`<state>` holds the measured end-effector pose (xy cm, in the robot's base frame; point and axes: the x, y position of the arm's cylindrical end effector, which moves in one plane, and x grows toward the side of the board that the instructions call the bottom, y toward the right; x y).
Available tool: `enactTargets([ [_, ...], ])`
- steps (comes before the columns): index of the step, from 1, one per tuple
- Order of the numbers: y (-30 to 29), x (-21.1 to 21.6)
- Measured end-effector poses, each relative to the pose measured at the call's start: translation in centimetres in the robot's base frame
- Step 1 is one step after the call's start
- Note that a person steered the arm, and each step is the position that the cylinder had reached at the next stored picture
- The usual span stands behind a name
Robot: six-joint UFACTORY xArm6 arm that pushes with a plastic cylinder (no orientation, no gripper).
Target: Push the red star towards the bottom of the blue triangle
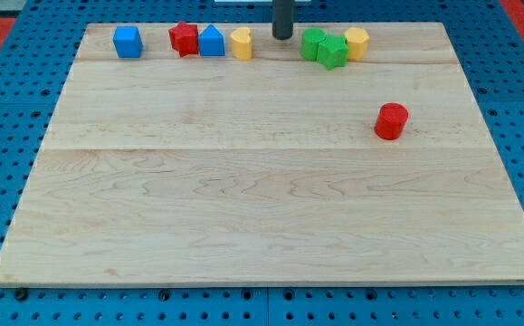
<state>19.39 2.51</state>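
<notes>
The red star (pixel 184 39) sits near the view's top left, touching the left side of the blue triangle-roofed block (pixel 211 42). A yellow block (pixel 241 43) sits just off that blue block's right side. My tip (pixel 282 36) is at the view's top centre, to the right of the yellow block and left of the green blocks, touching none of them. It is well to the right of the red star.
A blue cube (pixel 128 42) lies left of the red star. Two green blocks (pixel 314 43) (pixel 332 52) and a yellow cylinder (pixel 357 43) cluster right of my tip. A red cylinder (pixel 391 120) stands alone at mid right. The wooden board (pixel 243 208) lies on a blue pegboard.
</notes>
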Motion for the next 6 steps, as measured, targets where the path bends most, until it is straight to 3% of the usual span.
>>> enactTargets([
  [2,-17.3,-0.2],
  [3,-17.2,2.2],
  [5,-11.7,9.7],
  [6,-4.5,10.7],
])
